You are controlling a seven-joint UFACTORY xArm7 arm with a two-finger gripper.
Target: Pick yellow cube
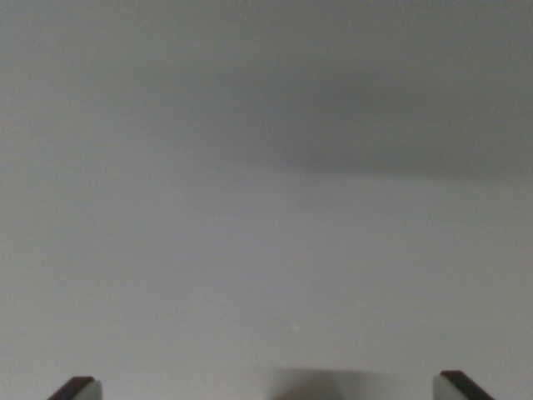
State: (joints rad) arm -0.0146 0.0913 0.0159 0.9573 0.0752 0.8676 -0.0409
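1. Wrist view's left: dark fingertip point(77, 387) at the bottom edge.
2. Centre: plain grey surface point(250, 250), soft shadow; no yellow cube in sight.
3. Right: second tip; two-finger gripper point(271, 390) spread wide, empty.
4. I'd expect the cube light, rigid; pinch opposite flat faces.

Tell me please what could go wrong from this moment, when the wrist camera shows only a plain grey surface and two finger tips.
1. No yellow cube is visible in the wrist view, so closing now would probably grasp nothing.
2. The plain grey surface offers almost no features, so height is hard to judge; descending might press the dark fingertips into it.
3. The gripper stands wide open with only a soft shadow between the tips; searching blindly might push an unseen cube.
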